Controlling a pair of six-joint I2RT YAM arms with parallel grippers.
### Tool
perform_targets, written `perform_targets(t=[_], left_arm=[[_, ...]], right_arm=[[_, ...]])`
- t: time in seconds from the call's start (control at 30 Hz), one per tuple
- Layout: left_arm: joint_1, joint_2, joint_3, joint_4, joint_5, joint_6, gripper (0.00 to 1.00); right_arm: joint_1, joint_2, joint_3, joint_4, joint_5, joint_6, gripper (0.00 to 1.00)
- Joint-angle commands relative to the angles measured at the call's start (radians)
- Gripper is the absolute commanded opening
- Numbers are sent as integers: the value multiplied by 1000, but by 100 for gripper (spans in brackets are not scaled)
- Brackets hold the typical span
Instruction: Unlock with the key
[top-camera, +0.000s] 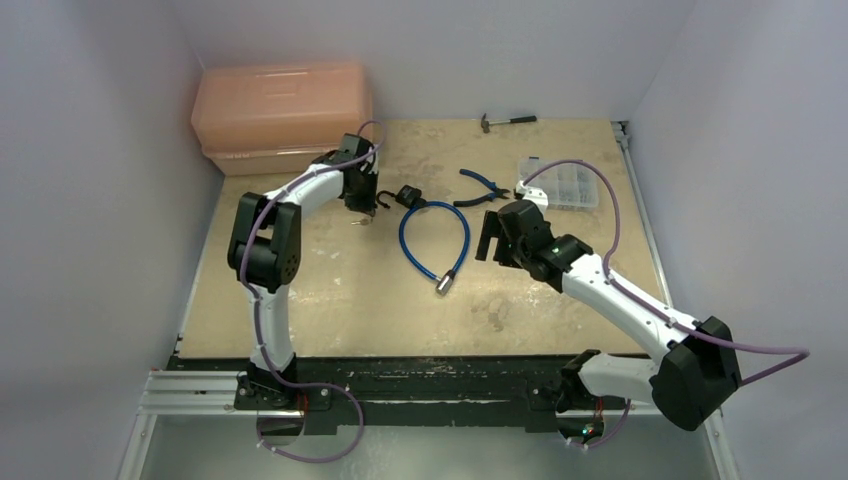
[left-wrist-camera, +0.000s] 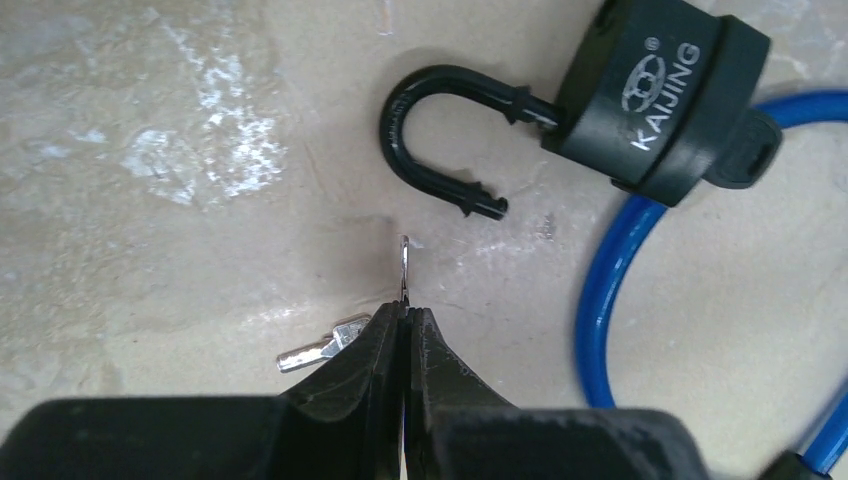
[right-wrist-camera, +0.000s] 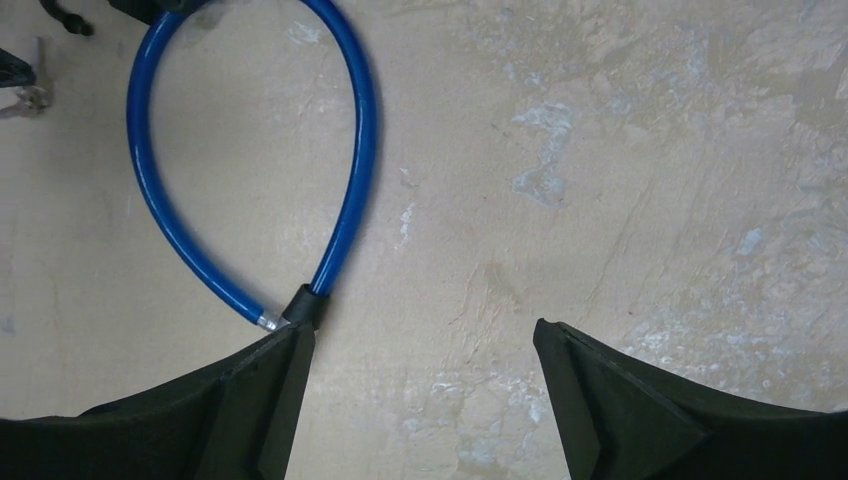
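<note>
Key location: I read the key (left-wrist-camera: 318, 348) as lying on the tabletop (left-wrist-camera: 150, 250) on the shackle side of the padlock (left-wrist-camera: 655, 95), near it but not touching. Only the silver blade shows. The head is hidden under a finger of the left pincer (left-wrist-camera: 405, 312).
Left pincer: closed tight, with the fingers pressed together on a thin metal ring (left-wrist-camera: 404, 262) seen edge-on. I judge this to be the key's ring, not the key itself.
Right pincer: the right pincer (right-wrist-camera: 420, 335) is spread wide and holds nothing. It sits on the side of the padlock away from the key, with its fingers well above the tabletop and clear of the metal end (right-wrist-camera: 268, 320) of the blue cable (right-wrist-camera: 150, 200).
Key axis: the long axis lies flat on the tabletop. The blade tip points away from the padlock and the hidden head end lies toward it.
Handling: I expect a light, rigid, smooth piece of metal. Carried by the ring, it is likely to swing and twist.
Hold point: take it by the head, flat faces between the pads, leaving the whole blade free for the keyway.
Padlock: the shackle (left-wrist-camera: 430, 130) has one leg clear of the body.
</note>
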Motion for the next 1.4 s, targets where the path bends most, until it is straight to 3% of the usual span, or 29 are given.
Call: perform_targets(t=[0.0,0.53,0.8,1.0,1.37], left_arm=[[-5,-80,-17,28,81,-1,0],[-29,-216,-54,124,250,16,0],[-99,-298,-92,188,325,88,0],[-161,-366,-134,236,334,132,0],[-223,-407,-165,265,344,168,0]], right_arm=[[-1,-23,-5,56,-30,-20,91],[-1,-54,8,232,-184,38,87],[-1,8,134,118,-97,267,82],[-1,80,230,57,-113,415,79],[-1,204,329,70,-212,482,69]])
